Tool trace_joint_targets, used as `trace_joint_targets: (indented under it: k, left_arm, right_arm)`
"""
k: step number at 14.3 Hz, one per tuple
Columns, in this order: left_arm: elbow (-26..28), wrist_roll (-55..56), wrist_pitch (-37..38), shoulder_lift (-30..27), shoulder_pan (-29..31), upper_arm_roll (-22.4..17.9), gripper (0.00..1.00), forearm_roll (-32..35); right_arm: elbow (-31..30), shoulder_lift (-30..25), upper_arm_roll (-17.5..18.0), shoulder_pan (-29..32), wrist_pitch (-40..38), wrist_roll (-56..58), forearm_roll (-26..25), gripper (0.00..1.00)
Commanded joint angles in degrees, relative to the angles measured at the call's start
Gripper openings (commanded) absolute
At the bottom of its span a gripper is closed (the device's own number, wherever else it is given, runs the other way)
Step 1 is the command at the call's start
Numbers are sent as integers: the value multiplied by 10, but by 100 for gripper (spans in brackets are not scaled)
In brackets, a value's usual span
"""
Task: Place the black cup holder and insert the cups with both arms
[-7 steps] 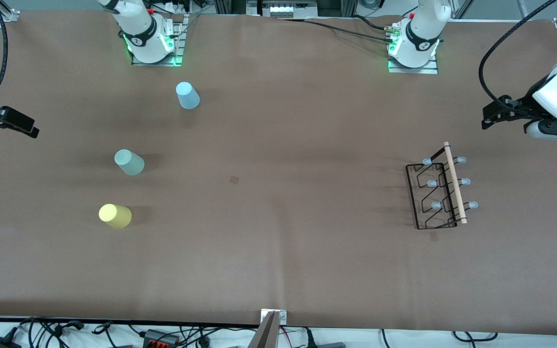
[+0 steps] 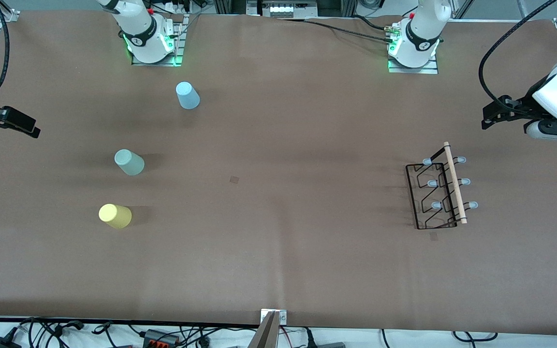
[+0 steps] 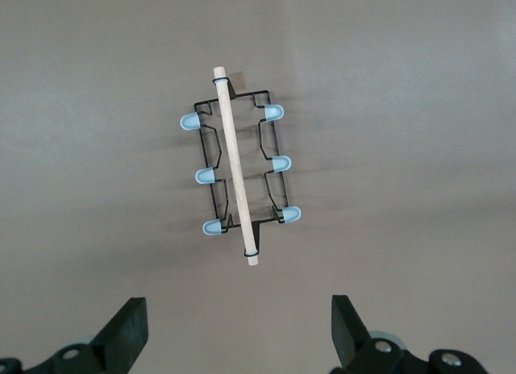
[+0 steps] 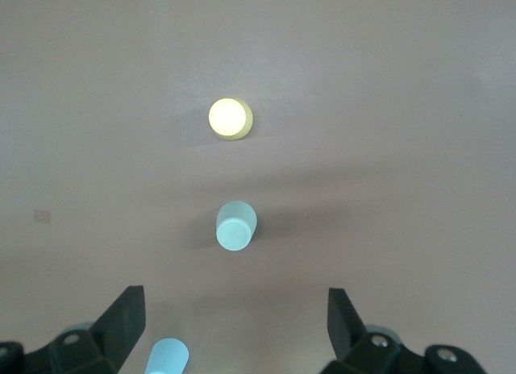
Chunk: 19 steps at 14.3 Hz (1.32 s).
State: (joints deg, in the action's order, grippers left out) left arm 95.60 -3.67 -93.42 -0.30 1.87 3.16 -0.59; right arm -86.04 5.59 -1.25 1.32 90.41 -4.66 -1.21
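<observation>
1. Front view: my left hand (image 2: pixel 493 116) hangs in the air over the table (image 2: pixel 278 261) edge at my left arm's end, holding nothing. The black cup holder (image 2: pixel 440 191) stands on the table near that end, nearer the camera than my left base, its wooden rod handle (image 2: pixel 454 182) on top and no cup on any peg. My right hand (image 2: pixel 20 126) hangs over the edge at my right arm's end, also holding nothing. The three cups stand upside down toward that end, well apart from the holder: the light blue cup (image 2: pixel 187 95) closest to my right base, the pale green cup (image 2: pixel 129 162) nearer the camera, the yellow cup (image 2: pixel 114 215) nearest of all

2. Left wrist view: my left fingers (image 3: pixel 125 335) are spread wide and released. The black cup holder (image 3: pixel 240 174) sits on the table between and ahead of them, untouched, with three blue-tipped pegs on each side of the rod

3. Right wrist view: my right fingers (image 4: pixel 121 322) are also spread wide and released. The yellow cup (image 4: pixel 230 118), the pale green cup (image 4: pixel 236 226) and the light blue cup (image 4: pixel 167 358) stand in a loose row, apart from one another
</observation>
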Motion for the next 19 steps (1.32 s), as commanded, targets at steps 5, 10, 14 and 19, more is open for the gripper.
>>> trace_joint_targets:
  k: [5,10,14,19]
  left_arm:
    - [-16,2,16,22,-3,3,100,9]
    - [-18,-2,52,37,-2,4,100,9]
    - [-52,-3,54,96,-2,1,100,3]
    - [-53,2,27,143,-3,-1,100,11]
  right_arm:
    - [7,-3,3,-3,-7,-2,-5,100]
    - [-1,10,8,-3,-27,-1,-2,100]
    - [-2,28,10,-20,-73,3,-9,100]
    - [-67,15,10,-25,-45,-2,-5,100]
